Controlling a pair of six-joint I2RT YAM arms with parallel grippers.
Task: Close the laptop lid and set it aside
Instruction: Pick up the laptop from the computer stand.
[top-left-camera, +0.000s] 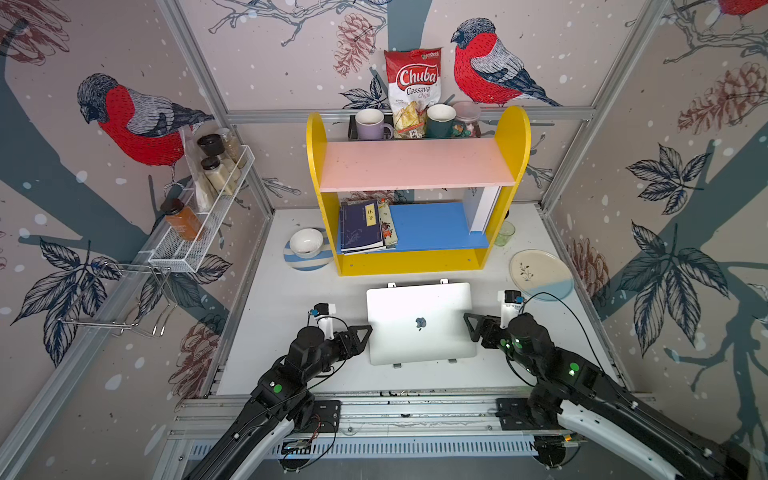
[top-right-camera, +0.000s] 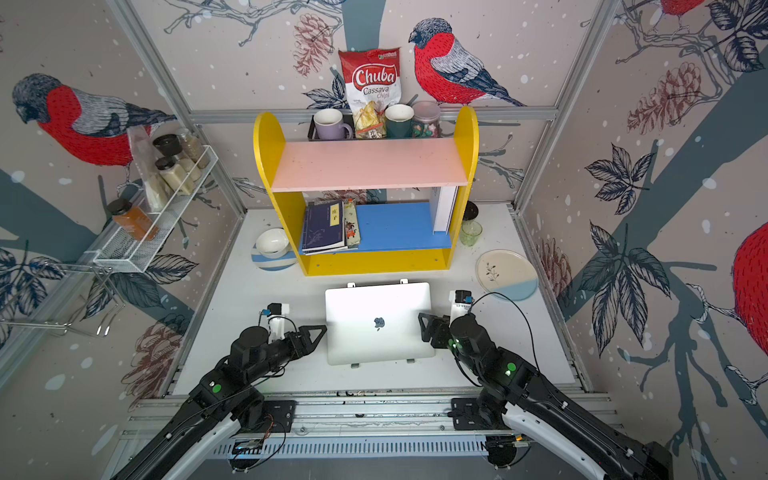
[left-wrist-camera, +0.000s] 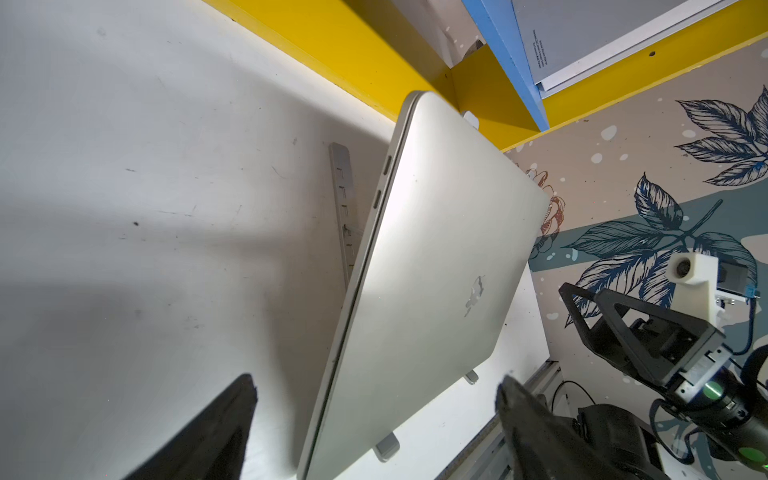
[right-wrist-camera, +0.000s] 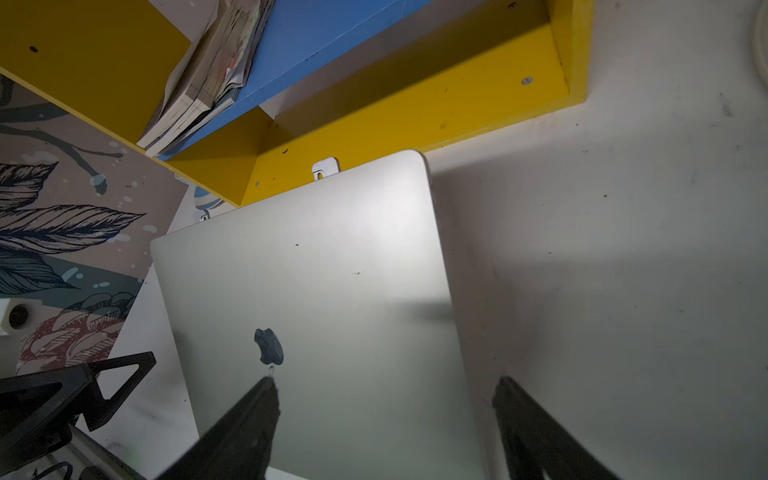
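Black left hand (top-left-camera: 362, 333), at the near left of the white worktop (top-left-camera: 291, 357), has its fingers spread wide and grips nothing; its tips sit just beside the left edge of the thin silver aluminium laptop (top-left-camera: 420, 345), and contact cannot be confirmed. Black right hand (top-left-camera: 471, 322) is likewise spread and empty. In the right wrist view one finger (right-wrist-camera: 253, 419) lies over the silver surface below the apple logo and the other lies over bare worktop, so the hand straddles the right edge; contact here cannot be confirmed either. Flat silver laptop lid (top-right-camera: 374, 307) is shut down on the base, logo side up. The laptop rests on a grey folding metal stand (left-wrist-camera: 343, 216) at mid-worktop, between the two hands and just in front of the yellow shelf unit (top-left-camera: 345, 266). A cream and blue round plate (top-left-camera: 540, 274) lies on the worktop to the right, well apart from the laptop.
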